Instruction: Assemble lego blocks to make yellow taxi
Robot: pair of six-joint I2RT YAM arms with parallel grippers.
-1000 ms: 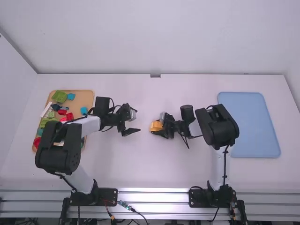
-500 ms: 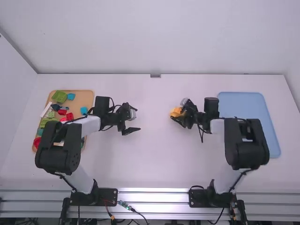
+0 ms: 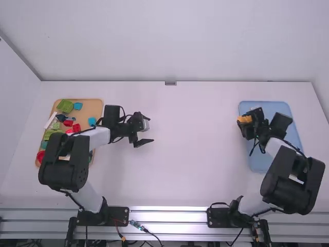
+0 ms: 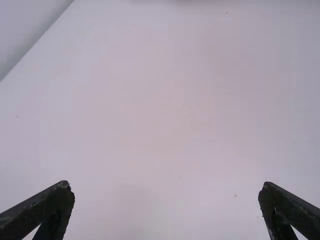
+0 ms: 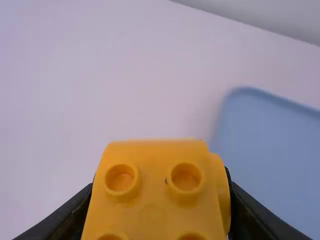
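Where the right gripper (image 5: 160,181) pinches the yellow block (image 3: 244,119) (studs showing) over the blue tray's (image 3: 258,161) left edge, centring probably needs rightward travel; the left gripper (image 4: 166,186), well apart, stands spread.

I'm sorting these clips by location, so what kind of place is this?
Probably a robotics lab workstation: two mounted robot arms, a plain white table, and toy blocks sorted on a wooden tray.
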